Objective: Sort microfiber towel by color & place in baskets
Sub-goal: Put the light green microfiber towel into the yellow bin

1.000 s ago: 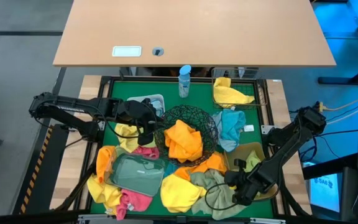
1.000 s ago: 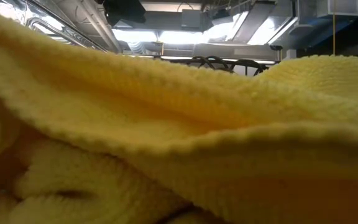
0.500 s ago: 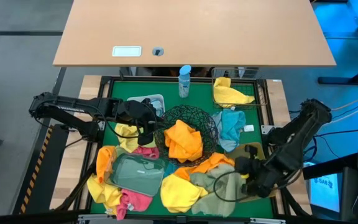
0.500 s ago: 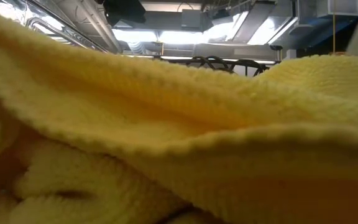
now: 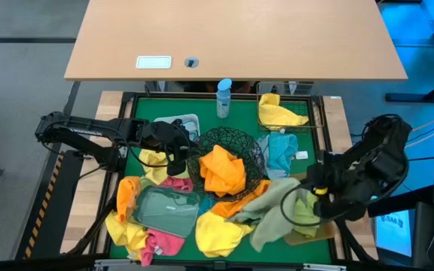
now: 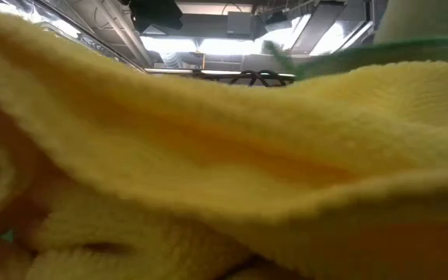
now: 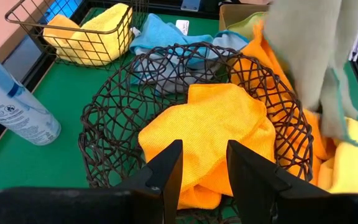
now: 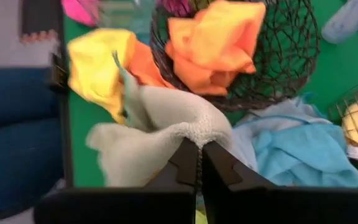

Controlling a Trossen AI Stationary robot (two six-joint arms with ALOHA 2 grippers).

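Lifted rightward, right pincer (image 8: 197, 163) clamps sage towel (image 5: 273, 207).

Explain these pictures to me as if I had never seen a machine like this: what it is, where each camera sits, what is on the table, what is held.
Two dark robot arms work at a green table. One camera looks straight down; one sits at table height, blocked by a yellow towel; one rides each wrist. Coloured towels lie scattered among baskets: orange towels in the round black wire-mesh bowl, a yellow one in the square wire basket. The right gripper is shut on a sage-green towel and lifts it. The left gripper hangs open over the bowl's edge.
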